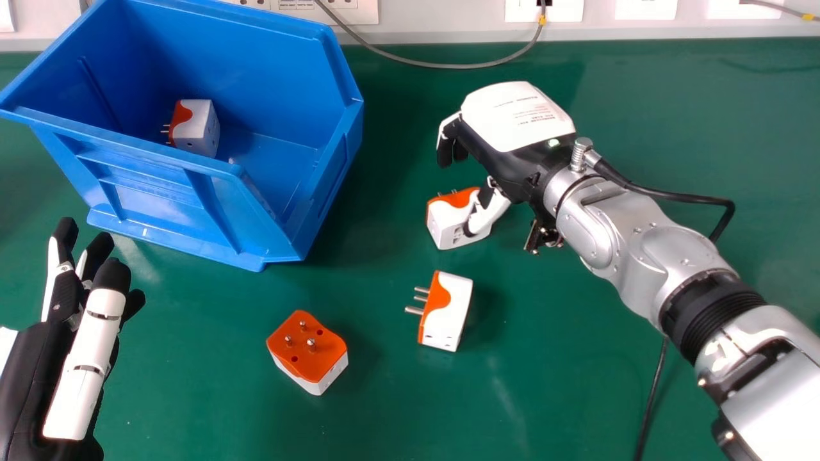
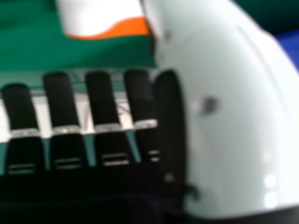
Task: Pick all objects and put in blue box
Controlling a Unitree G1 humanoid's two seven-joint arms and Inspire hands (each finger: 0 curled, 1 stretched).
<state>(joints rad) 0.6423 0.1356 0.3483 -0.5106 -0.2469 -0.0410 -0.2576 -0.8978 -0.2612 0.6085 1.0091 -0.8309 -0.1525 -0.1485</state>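
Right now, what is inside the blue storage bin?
One white and orange plug adapter shows, its pins pointing left. The storage bin's near wall hides some floor behind it.

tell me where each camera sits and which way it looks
Head view: on the robot's head, looking forward and down at the green table, plug adapters and blue box; the left hand, right hand and right forearm show.
Right hand view: at the right hand, looking past its fingers and thumb towards the table.
Both share the right hand, the table and at least one adapter.
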